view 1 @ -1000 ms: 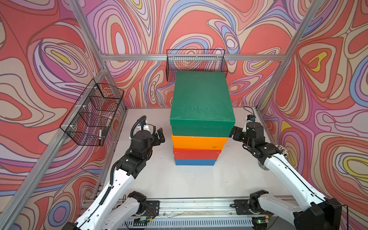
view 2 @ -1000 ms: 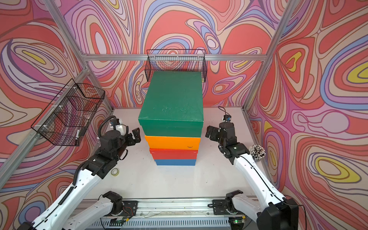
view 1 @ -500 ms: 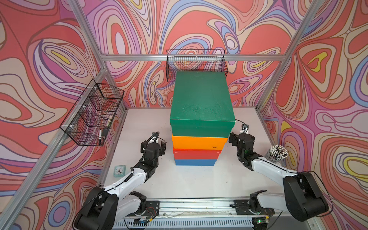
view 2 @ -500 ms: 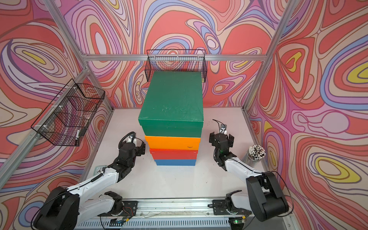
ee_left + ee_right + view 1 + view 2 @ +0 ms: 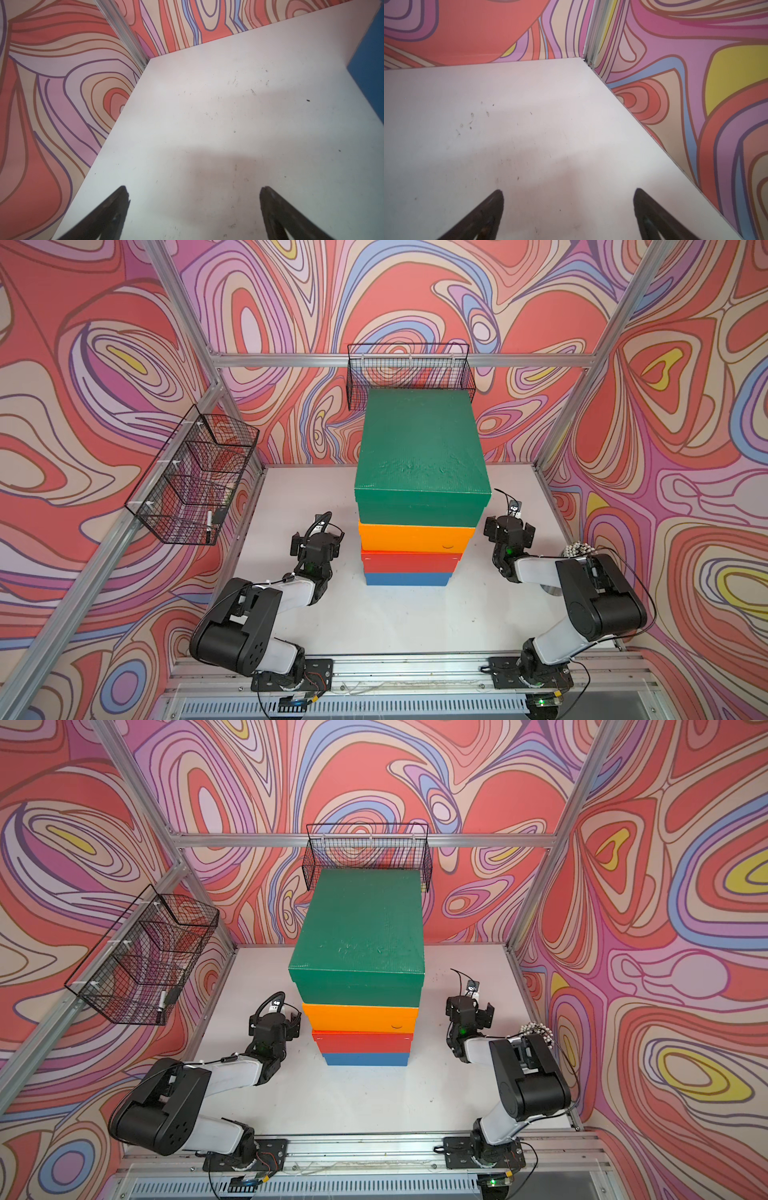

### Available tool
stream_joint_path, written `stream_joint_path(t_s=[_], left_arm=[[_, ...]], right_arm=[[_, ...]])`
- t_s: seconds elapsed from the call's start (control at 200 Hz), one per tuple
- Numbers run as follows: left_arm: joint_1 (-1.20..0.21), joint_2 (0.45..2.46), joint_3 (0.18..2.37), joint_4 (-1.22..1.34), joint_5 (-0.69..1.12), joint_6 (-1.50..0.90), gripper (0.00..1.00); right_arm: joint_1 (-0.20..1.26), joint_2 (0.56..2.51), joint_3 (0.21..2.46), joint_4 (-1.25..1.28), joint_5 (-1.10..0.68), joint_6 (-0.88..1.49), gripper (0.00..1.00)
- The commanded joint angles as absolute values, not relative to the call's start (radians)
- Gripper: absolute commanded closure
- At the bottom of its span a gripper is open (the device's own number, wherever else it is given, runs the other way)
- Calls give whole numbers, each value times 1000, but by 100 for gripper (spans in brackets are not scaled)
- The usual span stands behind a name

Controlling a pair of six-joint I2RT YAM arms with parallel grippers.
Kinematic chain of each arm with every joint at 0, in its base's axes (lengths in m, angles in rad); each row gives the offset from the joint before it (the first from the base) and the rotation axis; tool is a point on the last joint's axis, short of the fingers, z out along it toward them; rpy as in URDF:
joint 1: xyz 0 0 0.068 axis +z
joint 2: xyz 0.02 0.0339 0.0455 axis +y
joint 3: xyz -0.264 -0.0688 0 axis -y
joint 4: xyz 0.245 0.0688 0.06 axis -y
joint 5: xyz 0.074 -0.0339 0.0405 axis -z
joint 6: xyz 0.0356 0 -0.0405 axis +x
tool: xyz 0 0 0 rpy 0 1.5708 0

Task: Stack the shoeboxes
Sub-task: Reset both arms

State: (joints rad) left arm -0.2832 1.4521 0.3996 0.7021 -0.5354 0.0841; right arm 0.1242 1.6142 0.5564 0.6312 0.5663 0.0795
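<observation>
**Four boxes in one tall pile, both pairs of fingers wide open**

Near the front, both arms are folded low over the white surface (image 5: 395,622). The left fingers (image 5: 318,540) are spread wide apart and hold nothing. The right fingers (image 5: 509,531) are spread wide too, and they are empty as well. In both wrist views, only bare surface lies between the two dark tips.

The shoeboxes stand right between the two pairs of fingers, all in one pile. The blue box (image 5: 407,578) is at the bottom, flat on the surface. The red box (image 5: 409,562) sits on it. The orange box (image 5: 411,537) sits on the red one, and the dark green box (image 5: 419,448) is on top. The pile is much taller than the fingers.

The left fingers are close beside the pile. In the left wrist view, a side of the blue box (image 5: 369,62) shows, apart from the tips. The right fingers are a little farther from the pile, with a strip of bare surface between.

On the outer side of the right fingers, close to the right arm, is a bunch of small white round tips (image 5: 577,549). I cannot tell what they are.

Farther out past the left fingers, a black side basket (image 5: 195,485) made of wire hangs on the wall. A pen-like thing (image 5: 209,522) stands in it. Far behind the fingers and the pile, a back basket (image 5: 409,373) made of wire hangs on the back wall.
</observation>
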Motion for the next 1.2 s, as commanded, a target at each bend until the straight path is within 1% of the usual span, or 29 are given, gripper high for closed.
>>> stream_joint_path(t_s=[0.0,0.025,0.04,0.09,0.12,0.185,0.24,0.285,0.326,0.351,0.381,0.441,0.466,0.501,0.571,0.641,0.721,0.806,0.886,1.197], left_arm=[[-248,1486,402,861,-499,132,0],[-231,1504,380,920,-479,123,0],[-221,1517,369,964,-472,125,0],[-199,1518,350,993,-508,83,0],[-177,1496,343,961,-472,52,0],[-120,1476,311,973,-331,11,0],[-96,1531,264,1111,-251,8,0],[-97,1590,239,1245,-224,43,0],[-97,1554,240,1166,-215,30,0],[-96,1526,258,1086,-222,16,0],[-92,1520,287,1029,-241,5,0],[-90,1569,344,999,-299,5,0],[-89,1557,363,942,-298,-7,0],[-81,1530,363,899,-280,-24,0],[-79,1562,356,975,-280,-6,0],[-79,1538,369,900,-277,-22,0],[-79,1558,354,966,-280,-8,0],[-80,1542,357,932,-277,-16,0],[-89,1552,331,1004,-285,-4,0],[-76,1549,363,933,-262,-19,0]], right_arm=[[76,1683,563,785,495,77,2],[72,1672,583,709,456,91,2],[67,1673,587,710,427,91,2],[62,1675,556,789,388,59,2],[62,1664,526,824,340,56,2],[61,1649,453,948,331,43,2],[61,1649,404,1043,311,40,2],[60,1670,379,1079,290,45,2],[60,1738,377,1202,296,16,2],[63,1711,388,1115,287,16,2],[51,1690,420,1011,229,32,2],[37,1710,460,980,192,25,2],[30,1700,459,959,178,33,2],[31,1710,456,995,196,31,2],[29,1706,468,953,189,41,2],[25,1711,474,945,182,43,2],[20,1709,474,948,174,45,2],[20,1707,463,969,181,39,2],[19,1706,459,978,183,38,2],[20,1706,460,979,184,35,2]])
